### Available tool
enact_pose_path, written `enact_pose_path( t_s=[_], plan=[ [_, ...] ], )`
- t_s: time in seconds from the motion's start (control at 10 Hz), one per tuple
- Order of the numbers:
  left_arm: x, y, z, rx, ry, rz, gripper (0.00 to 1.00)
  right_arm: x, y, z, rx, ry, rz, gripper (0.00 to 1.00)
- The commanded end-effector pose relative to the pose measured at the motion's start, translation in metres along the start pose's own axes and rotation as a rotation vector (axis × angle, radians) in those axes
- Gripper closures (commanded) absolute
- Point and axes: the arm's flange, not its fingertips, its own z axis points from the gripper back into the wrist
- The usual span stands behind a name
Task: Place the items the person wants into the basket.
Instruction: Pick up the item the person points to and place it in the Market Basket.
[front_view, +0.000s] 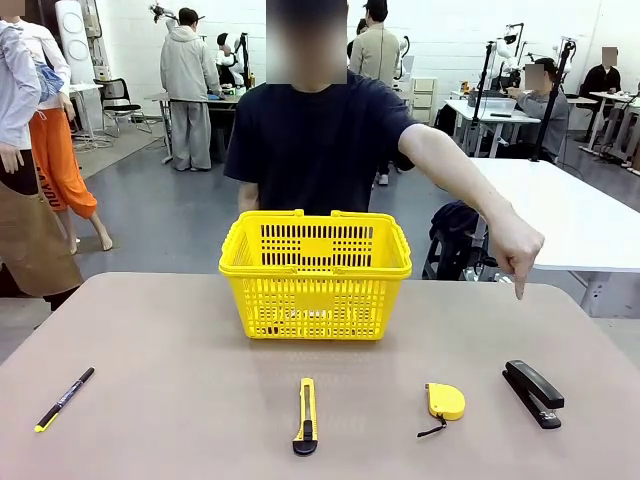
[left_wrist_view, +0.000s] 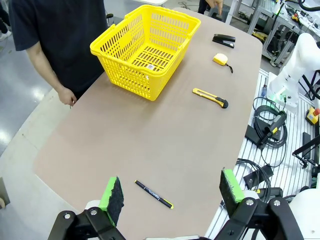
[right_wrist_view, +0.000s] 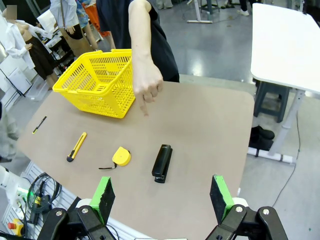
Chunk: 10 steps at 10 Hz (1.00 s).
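Left wrist view, basket (left_wrist_view: 127, 75) interior bare, left tool (left_wrist_view: 171, 188) and right tool (right_wrist_view: 161, 194) spread

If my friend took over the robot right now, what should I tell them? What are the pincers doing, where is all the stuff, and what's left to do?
Left pincer: open, holding nothing, above the pen end of the table.
Right pincer: open, holding nothing, above the stapler end.
Things: the basket stands mid-table in front of the person, and looks empty. The stapler, tape measure, utility knife and pen lie in a row nearer the robot.
Person's hand: points down toward the stapler.
Done: nothing is in the basket yet.
Left: probably the stapler first, then whatever gets pointed at.
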Motion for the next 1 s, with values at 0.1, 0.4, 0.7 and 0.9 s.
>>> enact_pose_path(
  t_s=[0.1, 0.4, 0.7, 0.9],
  plan=[
    [0.000, 0.001, 0.001, -0.010, -0.002, -0.016, 0.00, -0.001, -0.001, -0.003, 0.003, 0.000, 0.001, 0.00],
    [0.000, 0.001, 0.001, -0.010, -0.002, -0.016, 0.00, -0.001, -0.001, -0.003, 0.003, 0.000, 0.001, 0.00],
    [0.000, 0.001, 0.001, -0.010, -0.002, -0.016, 0.00, 0.044, 0.023, -0.052, -0.208, 0.352, -0.025, 0.00],
    [0.000, 0.001, 0.001, -0.010, -0.002, -0.016, 0.00, 0.074, 0.043, -0.106, -0.279, 0.560, -0.036, 0.00]
  ],
)
